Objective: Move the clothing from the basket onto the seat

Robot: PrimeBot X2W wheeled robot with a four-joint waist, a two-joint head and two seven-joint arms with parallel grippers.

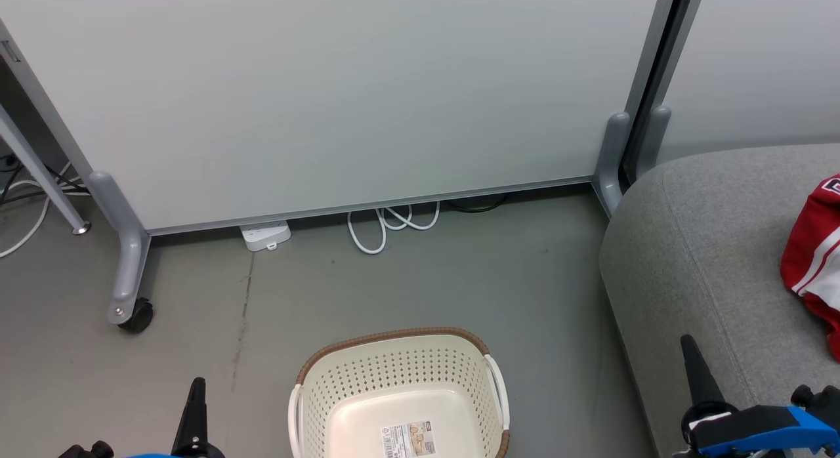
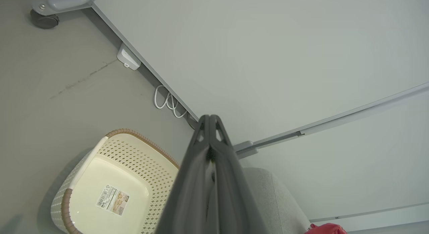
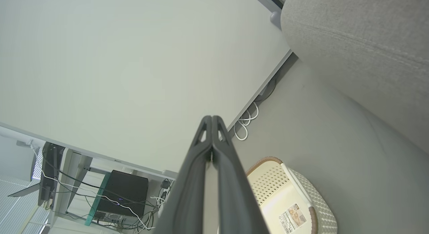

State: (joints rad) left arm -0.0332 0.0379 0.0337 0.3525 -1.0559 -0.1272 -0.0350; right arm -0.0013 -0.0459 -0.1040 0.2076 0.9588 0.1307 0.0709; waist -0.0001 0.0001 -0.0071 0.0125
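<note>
The cream basket (image 1: 394,369) with its brown rim stands on the floor at bottom centre, showing a bare bottom with a label; it also appears as the basket (image 2: 100,180) and the basket (image 3: 295,200) in the wrist views. Red clothing (image 1: 814,254) with white stripes lies on the grey seat (image 1: 695,261) at the right edge; a red corner of the clothing (image 2: 326,229) shows low in the left wrist view. My left gripper (image 1: 197,386) is shut at the lower left, left of the basket. My right gripper (image 1: 688,343) is shut over the seat's front, holding nothing.
A wheeled white partition (image 1: 328,97) stands behind the basket, with a caster (image 1: 136,315) at the left, a white power strip (image 1: 266,235) and a looped white cable (image 1: 387,225) on the grey floor. A desk with cables (image 3: 110,197) stands beyond the partition.
</note>
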